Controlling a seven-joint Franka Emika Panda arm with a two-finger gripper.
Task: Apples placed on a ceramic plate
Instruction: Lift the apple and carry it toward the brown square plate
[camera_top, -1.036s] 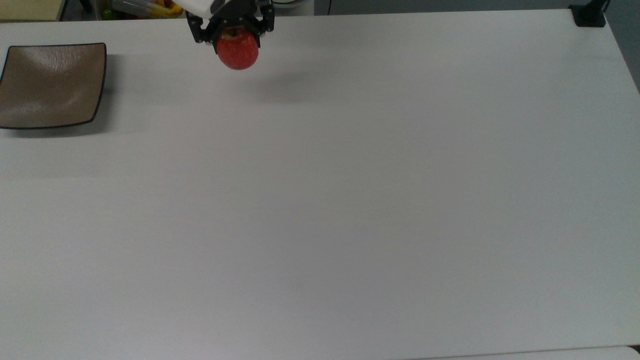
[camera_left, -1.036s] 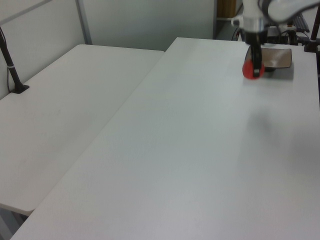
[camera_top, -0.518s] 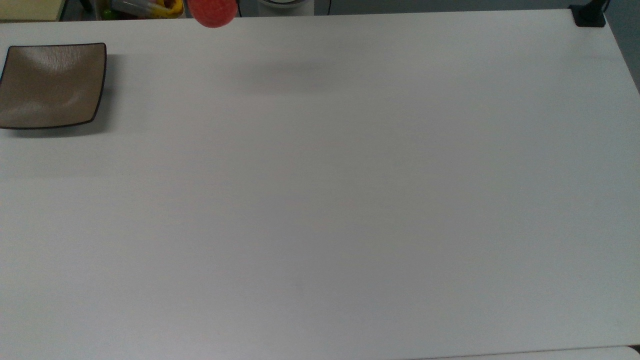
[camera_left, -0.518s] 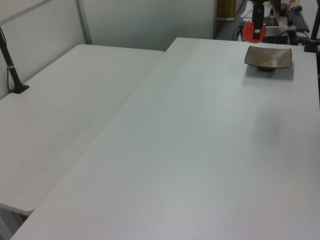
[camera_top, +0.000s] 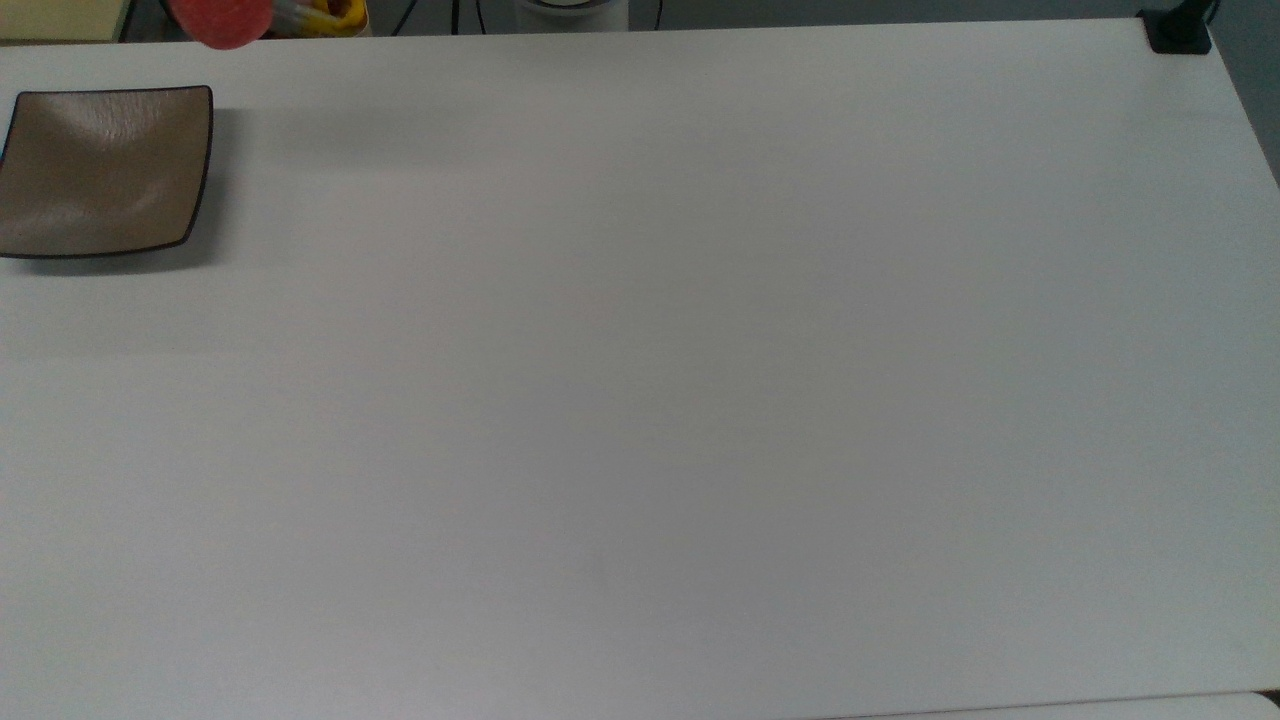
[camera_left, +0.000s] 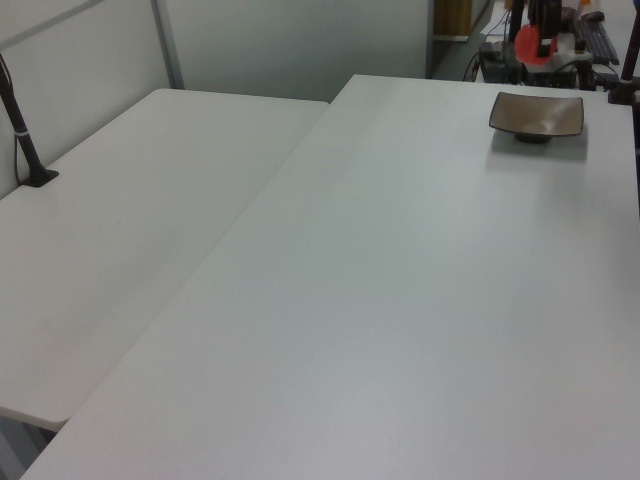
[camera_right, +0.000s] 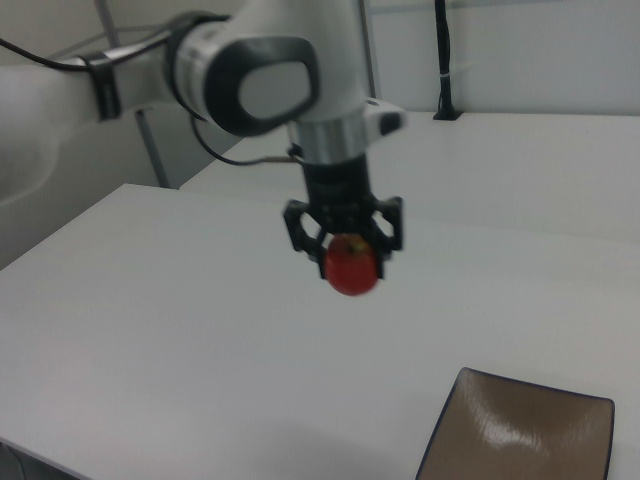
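- The gripper (camera_right: 343, 245) has its fingers (camera_right: 386, 236) clamped on the apple (camera_right: 351, 265), held above the table (camera_right: 150, 330).
- The plate (camera_right: 525, 435) sits empty near the table's corner.
- No writing is readable.

A red apple (camera_right: 351, 266), a taupe-brown dark-rimmed plate (camera_top: 100, 170), a black gripper (camera_right: 343, 243), a white table (camera_top: 700, 380).

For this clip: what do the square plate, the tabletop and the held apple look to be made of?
Plate: likely glazed ceramic; taupe-brown with a thin dark rim, brushed streaks and soft highlights.
Tabletop: probably matte laminate or plastic; uniform off-white, no grain, only diffuse shadows.
Apple: looks like real fruit, or possibly a replica; red skin with a yellowish patch at the top, held in the gripper.
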